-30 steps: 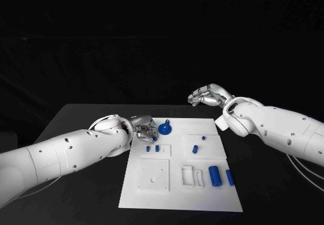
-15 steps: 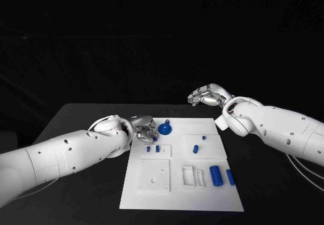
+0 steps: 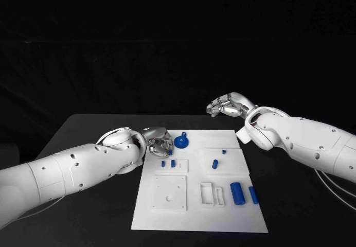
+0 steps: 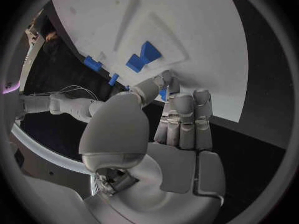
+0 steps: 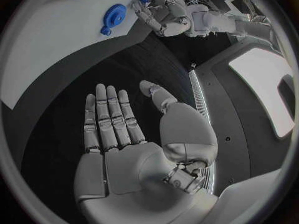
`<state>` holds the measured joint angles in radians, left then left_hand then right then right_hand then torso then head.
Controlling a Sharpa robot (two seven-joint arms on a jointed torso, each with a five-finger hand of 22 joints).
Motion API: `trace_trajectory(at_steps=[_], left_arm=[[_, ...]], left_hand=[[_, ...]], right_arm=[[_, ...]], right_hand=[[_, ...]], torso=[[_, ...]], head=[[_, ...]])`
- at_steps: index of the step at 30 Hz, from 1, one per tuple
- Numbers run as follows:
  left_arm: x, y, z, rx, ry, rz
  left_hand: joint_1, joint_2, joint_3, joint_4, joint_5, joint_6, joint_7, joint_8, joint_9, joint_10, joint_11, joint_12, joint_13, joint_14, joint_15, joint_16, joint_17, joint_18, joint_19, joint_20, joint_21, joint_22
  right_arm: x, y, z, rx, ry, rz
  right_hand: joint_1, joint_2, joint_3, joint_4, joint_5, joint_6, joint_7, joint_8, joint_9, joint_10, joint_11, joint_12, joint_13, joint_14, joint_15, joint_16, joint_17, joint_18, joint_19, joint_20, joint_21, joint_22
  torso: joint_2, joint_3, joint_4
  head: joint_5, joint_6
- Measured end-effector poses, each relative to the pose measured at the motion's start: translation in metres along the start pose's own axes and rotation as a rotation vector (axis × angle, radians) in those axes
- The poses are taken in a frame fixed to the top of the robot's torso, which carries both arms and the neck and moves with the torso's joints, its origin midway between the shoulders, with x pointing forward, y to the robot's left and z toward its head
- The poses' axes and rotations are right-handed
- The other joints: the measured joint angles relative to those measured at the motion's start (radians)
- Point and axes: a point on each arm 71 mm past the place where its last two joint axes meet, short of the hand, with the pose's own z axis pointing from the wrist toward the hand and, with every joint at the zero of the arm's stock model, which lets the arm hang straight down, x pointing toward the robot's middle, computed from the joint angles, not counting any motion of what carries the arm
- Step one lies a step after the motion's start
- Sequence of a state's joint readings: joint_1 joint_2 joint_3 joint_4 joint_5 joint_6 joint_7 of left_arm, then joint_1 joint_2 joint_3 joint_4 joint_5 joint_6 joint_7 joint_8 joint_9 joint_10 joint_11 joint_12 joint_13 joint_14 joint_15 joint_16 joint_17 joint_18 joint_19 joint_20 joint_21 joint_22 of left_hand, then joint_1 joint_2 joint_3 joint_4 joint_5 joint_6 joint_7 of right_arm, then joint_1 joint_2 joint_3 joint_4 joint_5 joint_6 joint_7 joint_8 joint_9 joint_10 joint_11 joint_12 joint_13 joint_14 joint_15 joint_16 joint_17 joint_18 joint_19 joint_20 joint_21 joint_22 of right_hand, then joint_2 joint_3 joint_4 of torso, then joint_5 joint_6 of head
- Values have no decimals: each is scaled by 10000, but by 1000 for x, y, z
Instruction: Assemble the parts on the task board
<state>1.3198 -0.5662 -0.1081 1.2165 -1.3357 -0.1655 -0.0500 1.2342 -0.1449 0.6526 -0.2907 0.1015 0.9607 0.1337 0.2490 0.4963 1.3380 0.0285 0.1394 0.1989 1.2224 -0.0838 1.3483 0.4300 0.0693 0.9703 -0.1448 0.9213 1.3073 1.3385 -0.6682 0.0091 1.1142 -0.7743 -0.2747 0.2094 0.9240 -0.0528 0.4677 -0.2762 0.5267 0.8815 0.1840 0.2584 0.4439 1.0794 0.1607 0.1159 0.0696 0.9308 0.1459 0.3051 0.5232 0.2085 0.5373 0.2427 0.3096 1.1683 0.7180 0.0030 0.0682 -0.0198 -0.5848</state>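
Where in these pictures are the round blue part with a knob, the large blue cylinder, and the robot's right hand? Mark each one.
Round blue part (image 3: 182, 140), head view: on its disc-shaped body.
Large blue cylinder (image 3: 236, 193), head view: middle of its side.
Right hand (image 5: 121, 134), right wrist view: on the open palm, near the finger bases.

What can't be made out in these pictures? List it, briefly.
- Small blue part at the left hand: its fingers cover most of it in the head and left wrist views; shape and grip unclear.
- Task board: far left corner hidden behind that hand, head view.
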Motion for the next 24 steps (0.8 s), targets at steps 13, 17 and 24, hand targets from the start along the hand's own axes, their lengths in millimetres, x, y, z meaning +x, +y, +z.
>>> trace_trajectory(at_steps=[13,17,24], left_arm=[[-3,11,-2,-299,-47,32],[-4,16,-3,-404,-95,42],[-10,31,-8,-707,-376,-34]], left_hand=[[307,-169,22,10,91,-175,3,-58,-60,-1,-1,-87,0,-2,2,-41,0,-55,-1,1,0,7],[359,-117,51,5,103,-176,3,-58,-69,-36,33,-87,1,-33,32,-41,0,-77,-21,22,0,6],[430,-138,79,33,146,-175,3,-58,-70,-94,90,-198,2,-102,101,-135,-40,-79,-38,38,0,6]], right_arm=[[-2,-1,-1,35,-15,-10],[-3,-3,-4,80,13,-14],[-6,-10,-13,274,285,-293]], right_hand=[[0,0,0,0,0,-13,13,0,-9,0,0,-39,0,0,0,0,-10,1,0,0,0,-2],[0,0,0,0,0,-58,18,-1,-18,0,0,-39,0,0,0,0,-9,0,0,0,0,2],[773,-239,144,-144,-327,-51,-21,144,-48,353,-93,3,63,338,-137,159,72,164,237,26,47,99]], torso=[[0,3,-8],[0,1,-8],[-1,-1,-3]], head=[[-15,-9],[-30,-9],[-114,60]])
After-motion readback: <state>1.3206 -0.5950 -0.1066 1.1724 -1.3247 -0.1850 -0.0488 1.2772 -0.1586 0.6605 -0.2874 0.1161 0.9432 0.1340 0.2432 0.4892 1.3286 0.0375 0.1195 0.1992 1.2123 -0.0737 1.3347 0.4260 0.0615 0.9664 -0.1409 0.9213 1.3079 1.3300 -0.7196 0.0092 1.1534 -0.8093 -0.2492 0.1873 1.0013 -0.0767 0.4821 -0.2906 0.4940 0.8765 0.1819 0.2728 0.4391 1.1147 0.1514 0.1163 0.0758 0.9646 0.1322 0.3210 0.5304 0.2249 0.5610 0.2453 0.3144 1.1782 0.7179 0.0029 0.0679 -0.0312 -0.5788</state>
